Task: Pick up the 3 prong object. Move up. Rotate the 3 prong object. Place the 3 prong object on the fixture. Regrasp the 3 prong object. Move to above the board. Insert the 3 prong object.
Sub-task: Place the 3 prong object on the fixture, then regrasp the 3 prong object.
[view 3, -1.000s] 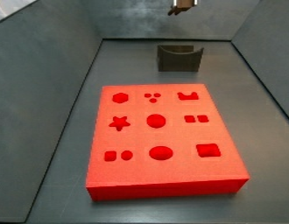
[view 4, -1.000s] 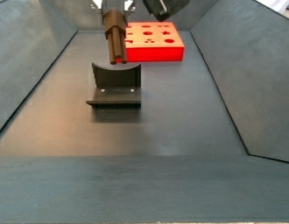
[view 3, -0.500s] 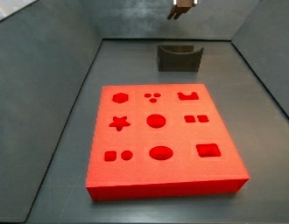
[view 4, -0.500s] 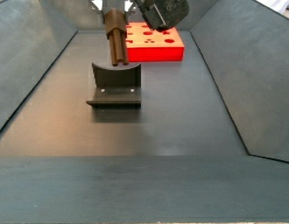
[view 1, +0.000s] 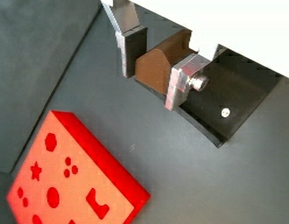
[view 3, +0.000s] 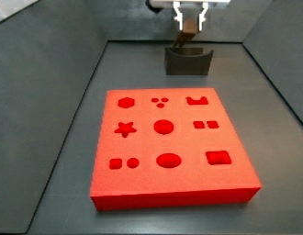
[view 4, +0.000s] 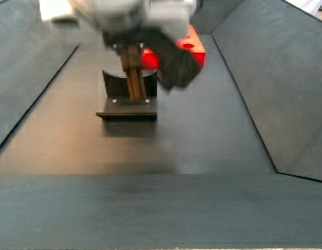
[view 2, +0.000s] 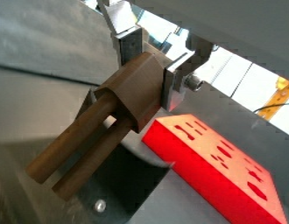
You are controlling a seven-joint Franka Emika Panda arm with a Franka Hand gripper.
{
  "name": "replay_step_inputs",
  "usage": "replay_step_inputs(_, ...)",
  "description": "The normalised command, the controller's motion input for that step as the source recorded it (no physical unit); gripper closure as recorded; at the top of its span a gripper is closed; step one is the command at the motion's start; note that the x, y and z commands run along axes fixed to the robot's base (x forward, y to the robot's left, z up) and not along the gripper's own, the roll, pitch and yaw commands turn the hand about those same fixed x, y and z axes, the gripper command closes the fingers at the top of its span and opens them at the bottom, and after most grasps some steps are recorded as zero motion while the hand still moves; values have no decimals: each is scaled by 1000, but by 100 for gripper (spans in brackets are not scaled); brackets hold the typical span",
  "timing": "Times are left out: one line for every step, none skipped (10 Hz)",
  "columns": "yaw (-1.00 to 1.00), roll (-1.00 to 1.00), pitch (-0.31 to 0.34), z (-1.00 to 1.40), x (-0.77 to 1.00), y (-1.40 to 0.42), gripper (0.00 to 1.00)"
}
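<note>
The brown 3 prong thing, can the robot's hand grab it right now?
Probably yes. The hand has the 3 prong object between its fingers, above the fixture. Nothing blocks it.

End effector (view 3: pixel 188 20) seen at far end of scene, pointed downward, wrist blurred in a side view (view 4: pixel 131 54). Silver finger plates (view 1: pixel 182 77) closed against brown 3 prong object (view 2: pixel 112 109), held between dark pads. Object gripped at upper end, prongs projecting beyond fingertips.

My gripper (view 1: pixel 155 64) has silver fingers (view 1: pixel 182 77) holding the brown 3 prong object (view 2: pixel 106 122); the board (view 3: pixel 169 144) is bright red, the fixture (view 3: pixel 187 61) dark grey.
</note>
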Motion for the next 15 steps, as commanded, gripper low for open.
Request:
replay_step_inputs(-222,-364,83,-1000,179,144,100)
replay_step_inputs(-210,-249,48,-1000,191,135,100)
replay_step_inputs(-196,-168,13,-894,172,145,100)
replay_step_inputs(-189,-125,-21,-833,143,183,100)
replay_step_inputs(-189,-125,-21,-833,143,183,100)
replay_step_inputs(-184,-112,-38,-823,148,223,100)
replay_step_inputs(-186,-114,-41,-810,154,223,100)
replay_step_inputs(-170,-113,-46,-783,145,231,100)
replay_step_inputs(-140,-111,-47,-770,122,241,100)
replay_step_inputs(0,0,0,0,0,0,0)
replay_step_inputs(16,-29,-1,1000,0,0,0)
replay_step_inputs(21,-18,1,1000,-7,6,0)
replay_step_inputs(22,-5,11,1000,-22,8,0)
replay_step_inputs(23,9,19,1000,-29,8,0)
replay_step_inputs(18,16,33,1000,-36,10,0)
